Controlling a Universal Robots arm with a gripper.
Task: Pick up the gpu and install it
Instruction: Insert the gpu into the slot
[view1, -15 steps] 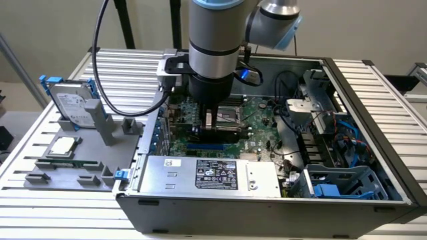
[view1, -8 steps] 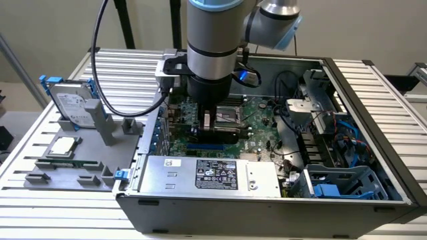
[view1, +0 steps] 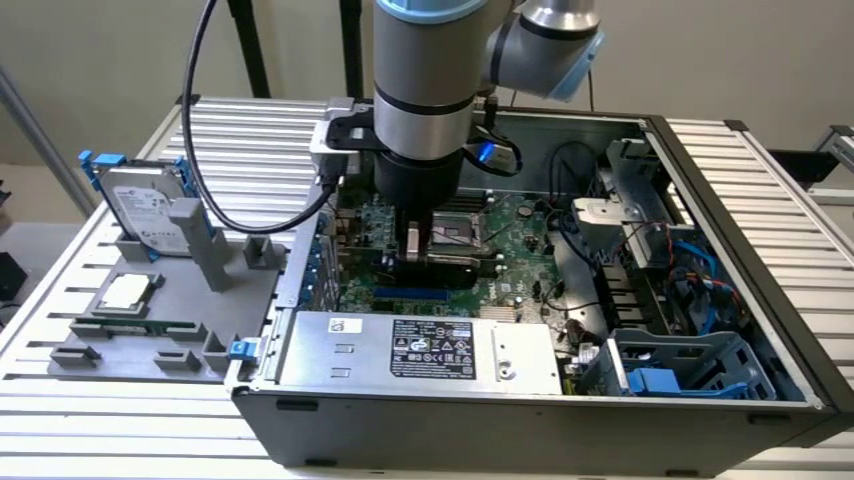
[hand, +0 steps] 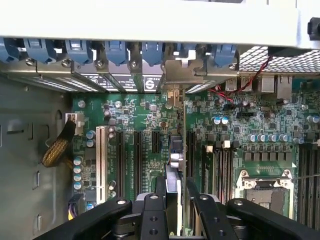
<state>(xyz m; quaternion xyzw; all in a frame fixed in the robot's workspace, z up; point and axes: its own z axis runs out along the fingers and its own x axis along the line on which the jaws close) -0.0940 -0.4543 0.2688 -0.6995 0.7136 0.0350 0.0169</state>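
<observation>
Green motherboard (hand: 150, 120) spans the middle of the wrist frame, with long expansion slots running vertically and the CPU socket (hand: 265, 187) at lower right. Blue retention clips (hand: 117, 50) line the case's rear edge along the top.

Gripper (hand: 175, 202) sits at bottom centre of the wrist frame, its black fingers (hand: 155, 210) drawn in close against a thin card seen edge-on. That card is the gpu (hand: 174, 150): it runs up from between the fingers toward the rear bracket openings, with its silver end bracket (hand: 176, 75) at upper centre among the clips. The jaws are closed on the gpu, only the card's thickness between them.

Exterior frame: arm descends from top centre into the open computer case (view1: 747, 300), gripper (view1: 424, 250) low over the board at centre frame. Gpu (view1: 430, 265) shows as a dark slab just under the fingers, standing on edge.

Grey fixture tray (view1: 134, 340) at left of the exterior frame holds the hard drive (view1: 140, 215) with blue rails.

Progress, by judgement: pick-up done, card carried into the case and lined up over a slot. Whether its edge is seated cannot be told. Release not yet done.
</observation>
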